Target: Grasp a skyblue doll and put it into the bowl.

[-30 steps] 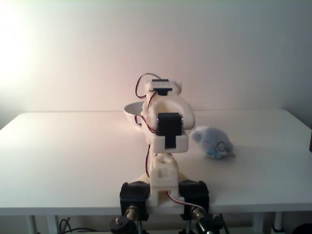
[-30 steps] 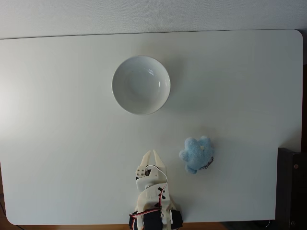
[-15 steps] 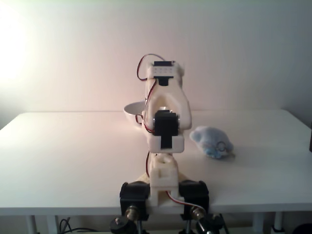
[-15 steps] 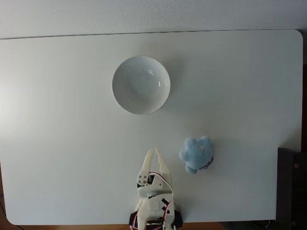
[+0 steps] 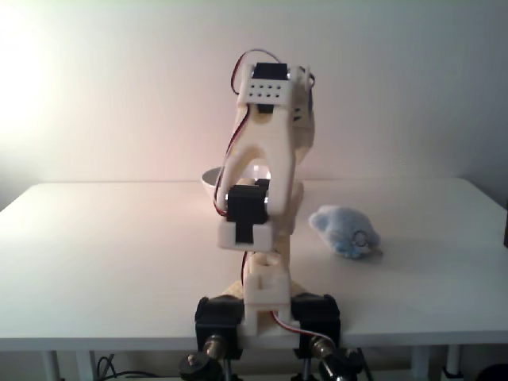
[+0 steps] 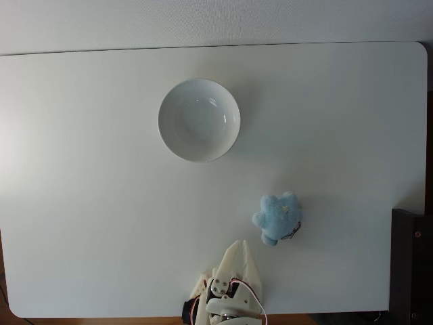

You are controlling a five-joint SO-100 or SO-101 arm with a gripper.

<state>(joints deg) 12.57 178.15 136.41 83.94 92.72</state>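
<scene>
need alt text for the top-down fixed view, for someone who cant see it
A white robot arm's tool pokes in from the bottom edge of a white table, fingers close together and holding nothing. A skyblue doll lies just up and right of it, and an empty white bowl sits farther up, near centre.

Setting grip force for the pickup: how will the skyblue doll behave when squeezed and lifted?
The skyblue doll looks fluffy and plush, so it will probably squash under the fingers rather than resist. It seems light for its size and unlikely to slip. The small metal ring on it would likely dangle and swing when lifted.
</scene>
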